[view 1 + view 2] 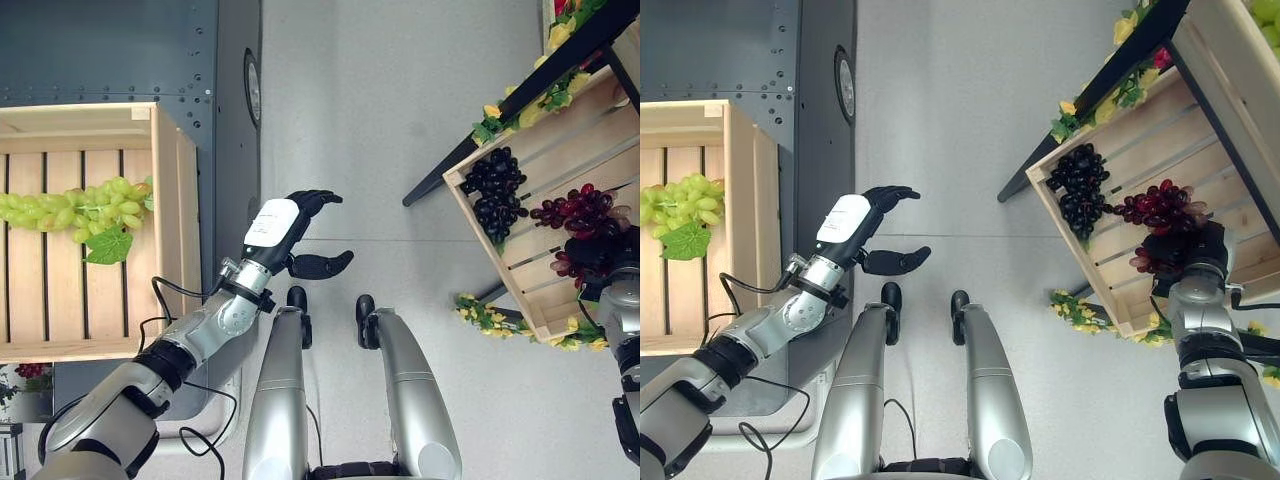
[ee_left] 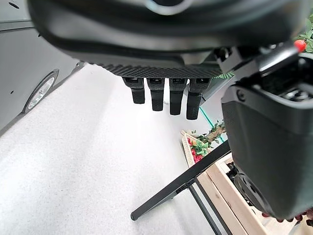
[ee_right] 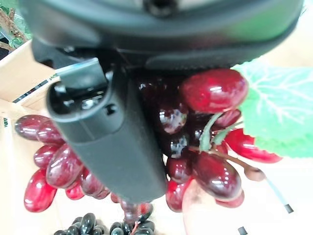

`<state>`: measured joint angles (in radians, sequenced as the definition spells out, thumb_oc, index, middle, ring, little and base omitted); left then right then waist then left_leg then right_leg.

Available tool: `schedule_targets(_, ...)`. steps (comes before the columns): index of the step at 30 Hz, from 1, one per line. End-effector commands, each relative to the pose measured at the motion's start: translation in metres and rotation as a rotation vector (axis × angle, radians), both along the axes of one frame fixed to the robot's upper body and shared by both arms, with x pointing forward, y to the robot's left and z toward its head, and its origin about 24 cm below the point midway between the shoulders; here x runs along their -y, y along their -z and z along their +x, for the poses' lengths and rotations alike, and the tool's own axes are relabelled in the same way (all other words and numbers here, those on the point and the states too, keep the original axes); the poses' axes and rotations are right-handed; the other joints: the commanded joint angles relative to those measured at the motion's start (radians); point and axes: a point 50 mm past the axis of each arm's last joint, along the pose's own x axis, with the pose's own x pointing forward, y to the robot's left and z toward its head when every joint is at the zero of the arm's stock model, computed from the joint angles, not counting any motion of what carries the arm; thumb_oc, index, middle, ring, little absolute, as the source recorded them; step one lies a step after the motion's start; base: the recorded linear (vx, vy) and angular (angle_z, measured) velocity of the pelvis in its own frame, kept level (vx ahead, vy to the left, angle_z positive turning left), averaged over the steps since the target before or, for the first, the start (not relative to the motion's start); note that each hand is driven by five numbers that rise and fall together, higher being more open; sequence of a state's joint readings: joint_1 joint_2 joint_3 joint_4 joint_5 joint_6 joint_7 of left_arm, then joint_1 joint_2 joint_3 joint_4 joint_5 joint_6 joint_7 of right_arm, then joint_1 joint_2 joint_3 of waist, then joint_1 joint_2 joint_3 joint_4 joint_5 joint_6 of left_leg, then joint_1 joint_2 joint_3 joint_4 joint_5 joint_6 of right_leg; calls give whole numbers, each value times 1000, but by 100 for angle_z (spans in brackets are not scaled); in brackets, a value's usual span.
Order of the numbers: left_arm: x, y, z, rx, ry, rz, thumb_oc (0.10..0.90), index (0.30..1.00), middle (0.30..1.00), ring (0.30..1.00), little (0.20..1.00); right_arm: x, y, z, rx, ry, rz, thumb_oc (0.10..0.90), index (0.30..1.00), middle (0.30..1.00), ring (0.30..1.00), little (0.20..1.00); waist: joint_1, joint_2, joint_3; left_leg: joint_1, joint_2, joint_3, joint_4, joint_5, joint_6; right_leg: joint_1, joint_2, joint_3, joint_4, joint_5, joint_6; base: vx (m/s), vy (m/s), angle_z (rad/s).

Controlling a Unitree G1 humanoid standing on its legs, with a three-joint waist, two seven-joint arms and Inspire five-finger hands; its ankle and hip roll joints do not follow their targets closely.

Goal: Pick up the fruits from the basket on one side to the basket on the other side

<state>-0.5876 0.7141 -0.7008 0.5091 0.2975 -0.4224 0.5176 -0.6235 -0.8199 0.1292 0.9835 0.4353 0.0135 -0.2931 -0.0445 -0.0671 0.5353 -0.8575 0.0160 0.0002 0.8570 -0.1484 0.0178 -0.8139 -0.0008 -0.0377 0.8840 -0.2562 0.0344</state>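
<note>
A bunch of green grapes (image 1: pixel 80 205) with a leaf lies in the pale wooden crate (image 1: pixel 165 200) on my left. The slatted crate (image 1: pixel 497 262) on my right holds a black grape bunch (image 1: pixel 497 190) and red grapes (image 1: pixel 1155 205). My right hand (image 1: pixel 1188 255) is down inside this crate on the red grapes. In the right wrist view the thumb (image 3: pixel 107 132) lies curled across the red grapes (image 3: pixel 210 98), which press against the palm. My left hand (image 1: pixel 290 225) hangs open over the floor between the crates, its fingers (image 2: pixel 161 93) straight and holding nothing.
The left crate rests on a dark grey metal unit (image 1: pixel 110 50). A black stand leg (image 1: pixel 435 180) slants out from under the right crate. Garlands of yellow flowers and leaves (image 1: pixel 520 105) trim that crate's edges. Grey floor (image 1: pixel 380 120) separates the two sides.
</note>
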Motion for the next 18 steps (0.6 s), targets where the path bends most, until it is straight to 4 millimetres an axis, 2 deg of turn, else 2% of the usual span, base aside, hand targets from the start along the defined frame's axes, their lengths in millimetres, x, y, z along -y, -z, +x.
schedule_targets(1, 25, -33, -10, 138, 176, -143, 800, 900, 900, 900, 900, 35, -59, -17, 169, 117, -190, 800, 900, 900, 900, 900, 13, -29, -15, 90, -49, 64, 95, -204, 54, 72, 25, -98, -28, 70, -48, 0, 0, 0)
schedule_targets(7, 27, -29, -13, 136, 184, -143, 800, 900, 900, 900, 900, 31, -58, -14, 173, 104, -188, 800, 900, 900, 900, 900, 12, -28, -15, 104, -45, 68, 94, -207, 55, 82, 21, -98, -24, 64, -46, 0, 0, 0)
schedule_targets(18, 22, -31, -13, 141, 169, -137, 800, 900, 900, 900, 900, 33, -34, -17, 44, 99, -149, 800, 900, 900, 900, 900, 17, -36, -15, 132, -39, 74, 80, -208, 62, 106, 23, -93, -41, 75, -37, 5, 15, 0)
